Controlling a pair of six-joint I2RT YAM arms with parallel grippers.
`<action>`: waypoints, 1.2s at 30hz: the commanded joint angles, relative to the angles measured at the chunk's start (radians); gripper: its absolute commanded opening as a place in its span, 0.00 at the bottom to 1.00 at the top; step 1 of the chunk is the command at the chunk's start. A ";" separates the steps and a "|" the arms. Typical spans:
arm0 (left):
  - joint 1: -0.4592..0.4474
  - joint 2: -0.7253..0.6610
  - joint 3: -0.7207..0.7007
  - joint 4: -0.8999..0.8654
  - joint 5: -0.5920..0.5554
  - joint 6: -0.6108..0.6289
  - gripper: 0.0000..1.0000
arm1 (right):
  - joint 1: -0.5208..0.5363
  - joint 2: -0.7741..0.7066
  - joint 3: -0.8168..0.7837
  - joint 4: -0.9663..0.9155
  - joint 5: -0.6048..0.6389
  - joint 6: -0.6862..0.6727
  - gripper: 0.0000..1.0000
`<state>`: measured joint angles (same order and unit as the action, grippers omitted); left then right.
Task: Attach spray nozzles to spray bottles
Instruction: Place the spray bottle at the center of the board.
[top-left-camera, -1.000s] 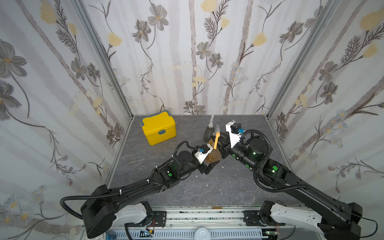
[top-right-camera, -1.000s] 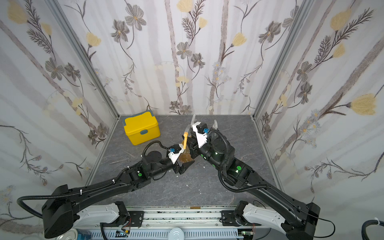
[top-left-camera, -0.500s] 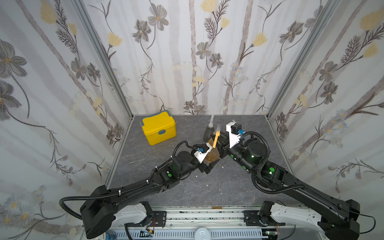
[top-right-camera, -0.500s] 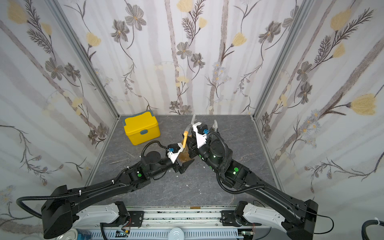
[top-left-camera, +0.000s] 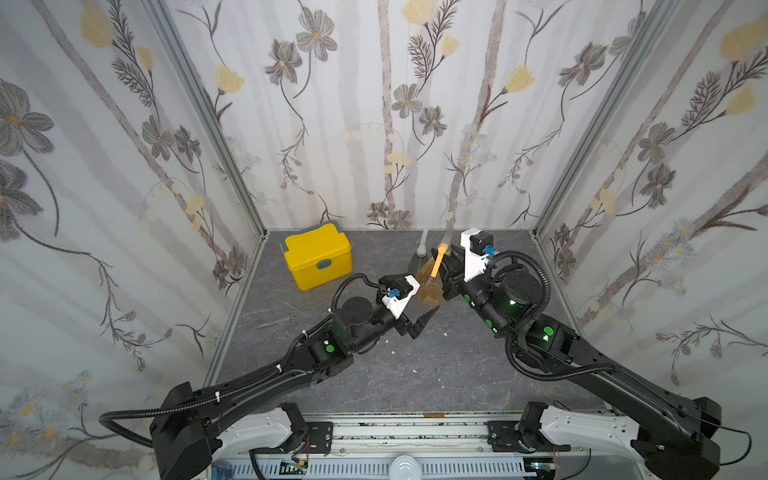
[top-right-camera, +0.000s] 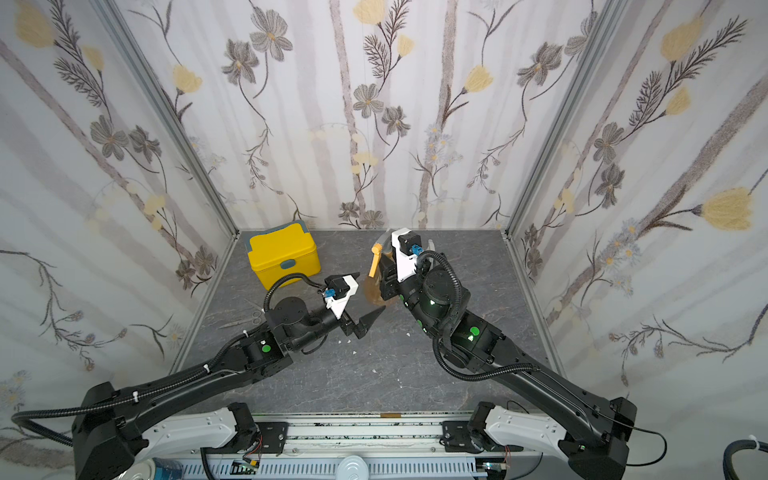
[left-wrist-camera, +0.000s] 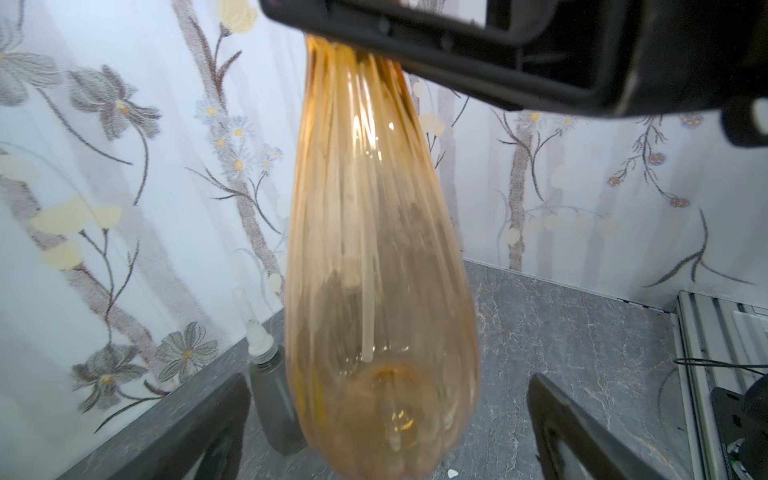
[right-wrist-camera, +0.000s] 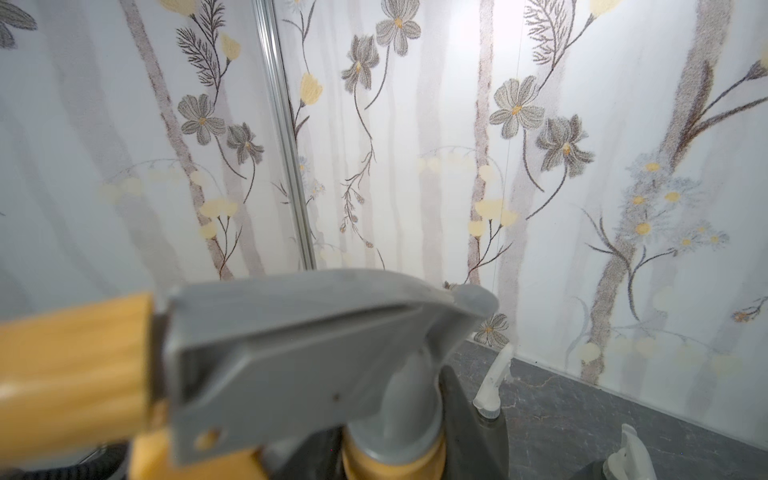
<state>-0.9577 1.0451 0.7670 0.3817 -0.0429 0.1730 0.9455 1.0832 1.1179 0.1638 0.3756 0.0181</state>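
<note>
The matte-black jointed left arm (top-left-camera: 249, 382), lower left in both top views, and twin right arm (top-left-camera: 631, 388), lower right, carry ribbed black cable hoses (top-left-camera: 124, 415), green joint lights (top-left-camera: 330, 348), white wrist brackets (top-left-camera: 401, 305) and blue plugs (top-left-camera: 392, 294); the left gripper (top-right-camera: 371, 291) ends in black wedges.

From my station I note three walls (top-left-camera: 353, 145) papered in a pale floral print of grey and yellow blooms, joined by metal corner posts (top-left-camera: 208, 122), above a dark grey marbled floor (top-left-camera: 436, 374), evenly lit.

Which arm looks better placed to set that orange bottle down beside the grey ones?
Right, probably: the right gripper grips the amber bottle by its neck, while the left gripper is open around the base, holding nothing.
</note>
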 joint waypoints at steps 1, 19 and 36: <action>0.000 -0.129 -0.072 -0.043 -0.192 -0.112 1.00 | -0.005 0.054 -0.013 0.187 -0.041 -0.040 0.00; 0.007 -0.627 -0.362 -0.278 -0.689 -0.542 1.00 | -0.157 0.776 0.035 0.814 -0.117 -0.032 0.00; 0.014 -0.604 -0.388 -0.162 -0.612 -0.481 1.00 | -0.204 1.089 0.241 0.740 -0.120 0.046 0.09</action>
<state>-0.9451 0.4412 0.3817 0.1570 -0.6670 -0.3286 0.7433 2.1654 1.3560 0.8730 0.2745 0.0364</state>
